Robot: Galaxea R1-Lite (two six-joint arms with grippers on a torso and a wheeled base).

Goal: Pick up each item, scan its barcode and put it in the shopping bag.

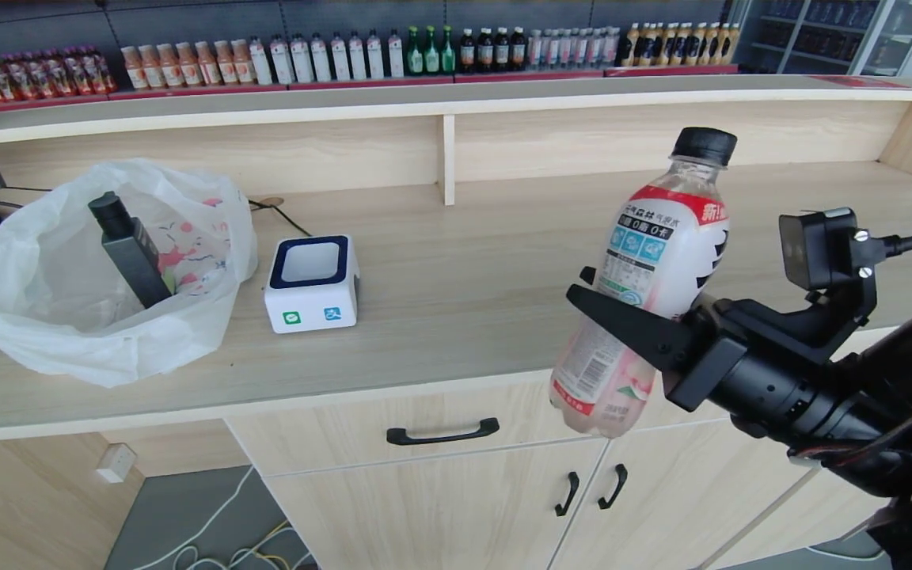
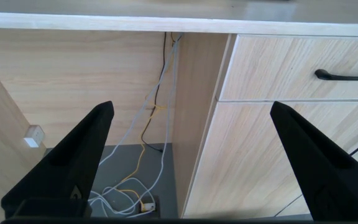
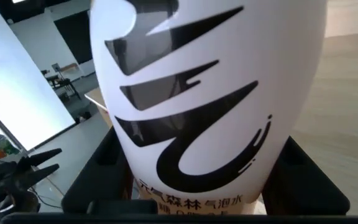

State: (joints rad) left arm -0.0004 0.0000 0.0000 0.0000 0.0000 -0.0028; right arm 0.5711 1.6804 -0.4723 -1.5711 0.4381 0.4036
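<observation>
My right gripper (image 1: 636,326) is shut on a pale pink drink bottle (image 1: 647,277) with a black cap, held nearly upright in the air in front of the counter's right part. Its barcode panel faces my head camera, not the white scanner box (image 1: 313,283) on the counter. In the right wrist view the bottle's white label (image 3: 207,93) sits between the black fingers. A white plastic shopping bag (image 1: 100,269) stands open at the counter's left with a dark bottle (image 1: 129,247) inside. My left gripper (image 2: 191,162) is held open above the height of the counter top, facing the cabinet front, with nothing between its fingers.
The wooden counter (image 1: 456,269) has a raised back ledge with a divider (image 1: 448,158). A black cable (image 1: 282,214) runs behind the scanner. Drawers with black handles (image 1: 442,434) sit under the counter. Shelves of bottles (image 1: 424,51) line the back wall. Loose cables (image 2: 135,186) lie on the floor.
</observation>
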